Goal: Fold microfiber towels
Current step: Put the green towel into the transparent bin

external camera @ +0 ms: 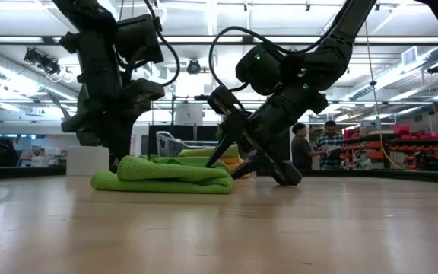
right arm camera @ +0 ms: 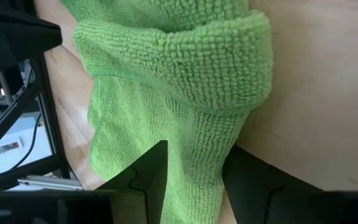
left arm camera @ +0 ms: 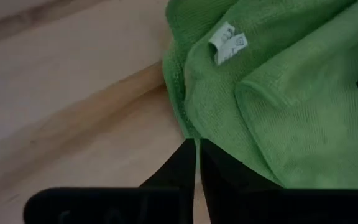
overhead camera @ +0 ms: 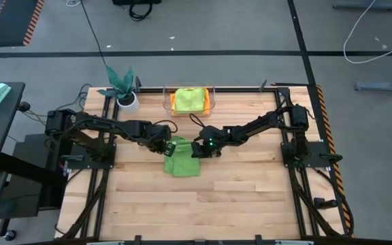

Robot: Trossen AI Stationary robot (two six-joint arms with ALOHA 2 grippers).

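Your big green towel lies folded on the wooden table, right between your two grippers. The left gripper sits at the towel's edge with its dark fingers almost pressed together, only a thin slit between them, and no cloth in that slit. The right gripper is on the other side, jaws partly open, with the thick folded edge lying between them but not squeezed.

Here is what could go wrong, in my guess. If you pull the right gripper away fast, a finger could snag the fuzzy loops and drag the top layer open. If the left gripper slides forward, it could push the edge and bunch the fold up (the cloth is soft and floppy, so it moves easily).

The towel is plush and nubby, with fat rounded folds. A small white tag sticks out just ahead of the left fingers. More towels, orange and lime green, rest in a clear bin well beyond both grippers.
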